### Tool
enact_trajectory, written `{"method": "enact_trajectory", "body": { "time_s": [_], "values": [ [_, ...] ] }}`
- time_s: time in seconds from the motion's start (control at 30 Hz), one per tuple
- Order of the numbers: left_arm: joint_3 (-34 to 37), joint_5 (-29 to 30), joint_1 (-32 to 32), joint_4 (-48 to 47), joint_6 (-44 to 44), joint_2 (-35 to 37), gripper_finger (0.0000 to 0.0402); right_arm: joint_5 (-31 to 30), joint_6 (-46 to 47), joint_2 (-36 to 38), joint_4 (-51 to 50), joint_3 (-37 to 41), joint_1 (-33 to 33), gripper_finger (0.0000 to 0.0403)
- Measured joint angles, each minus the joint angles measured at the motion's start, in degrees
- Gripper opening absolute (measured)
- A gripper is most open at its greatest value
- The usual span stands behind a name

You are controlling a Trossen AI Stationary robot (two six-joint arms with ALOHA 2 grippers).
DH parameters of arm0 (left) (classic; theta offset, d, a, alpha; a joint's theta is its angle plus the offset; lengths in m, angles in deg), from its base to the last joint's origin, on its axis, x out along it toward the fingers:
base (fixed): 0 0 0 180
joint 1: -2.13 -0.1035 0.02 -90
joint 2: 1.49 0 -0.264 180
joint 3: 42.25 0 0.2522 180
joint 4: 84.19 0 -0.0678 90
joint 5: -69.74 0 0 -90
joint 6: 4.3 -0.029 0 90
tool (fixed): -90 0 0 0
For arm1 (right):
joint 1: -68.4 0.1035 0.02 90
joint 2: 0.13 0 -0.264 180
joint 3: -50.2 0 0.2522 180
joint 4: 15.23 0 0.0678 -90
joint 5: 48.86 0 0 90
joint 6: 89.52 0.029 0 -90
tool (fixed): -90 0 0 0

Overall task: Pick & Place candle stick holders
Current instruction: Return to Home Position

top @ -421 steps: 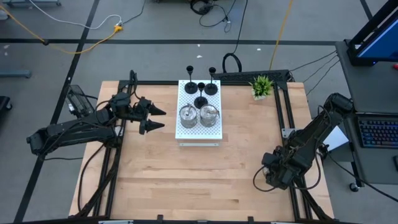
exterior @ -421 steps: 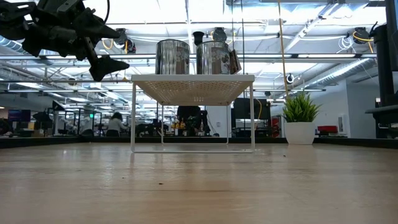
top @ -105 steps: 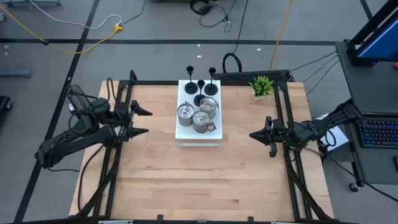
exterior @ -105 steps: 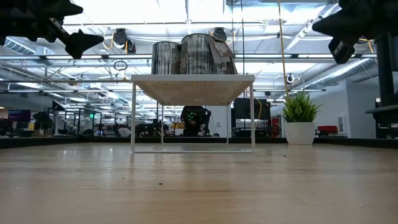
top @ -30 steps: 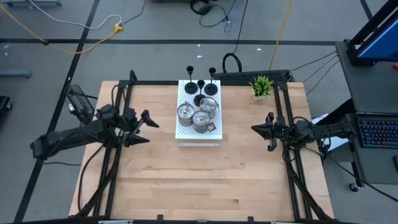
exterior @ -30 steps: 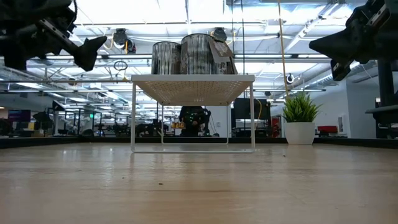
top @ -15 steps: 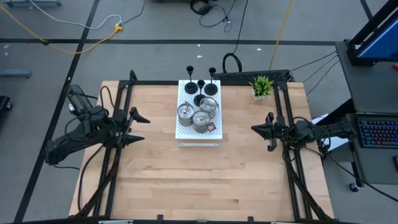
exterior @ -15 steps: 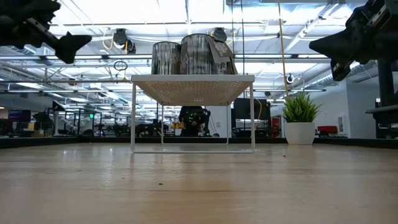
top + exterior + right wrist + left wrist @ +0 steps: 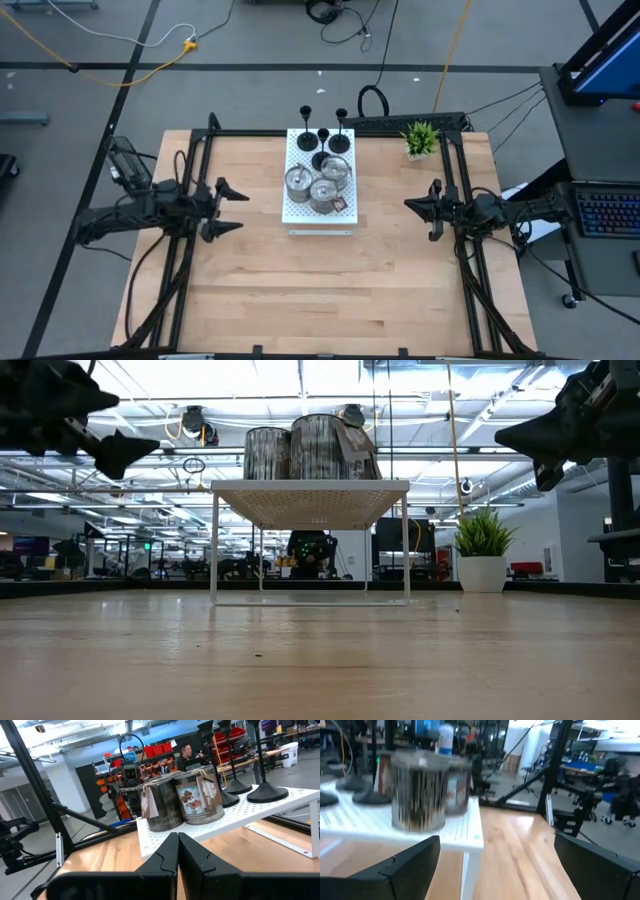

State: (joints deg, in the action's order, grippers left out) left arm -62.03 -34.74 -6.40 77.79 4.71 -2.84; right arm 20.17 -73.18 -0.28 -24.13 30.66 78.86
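Candle stick holders (image 9: 322,190): all on white shelf (image 9: 300,216).
Left gripper (image 9: 242,211): wide, empty.
Right gripper (image 9: 408,207): pinched closed, empty.

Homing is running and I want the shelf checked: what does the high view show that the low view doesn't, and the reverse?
Only high: all three silver holders and the black holders with their bases, on the board. Only low: the board's legs and the table beneath it. Both: the plant, with the left gripper and right gripper off to either side of the board.
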Motion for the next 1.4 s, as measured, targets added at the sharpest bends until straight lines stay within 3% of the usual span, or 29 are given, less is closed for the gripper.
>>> {"method": "enact_trajectory", "body": {
  "time_s": [0.67,1.4],
  "values": [
    [4.11,3.02,1.17,3.92,-0.32,-0.2,0.0399,0.21,2.09,-0.02,0.91,2.58,0.0,0.0],
    [4.11,3.52,1.17,3.95,0.14,-0.5,0.0399,3.46,-3.79,-0.04,-4.52,2.78,0.0,0.0]
  ]
}}
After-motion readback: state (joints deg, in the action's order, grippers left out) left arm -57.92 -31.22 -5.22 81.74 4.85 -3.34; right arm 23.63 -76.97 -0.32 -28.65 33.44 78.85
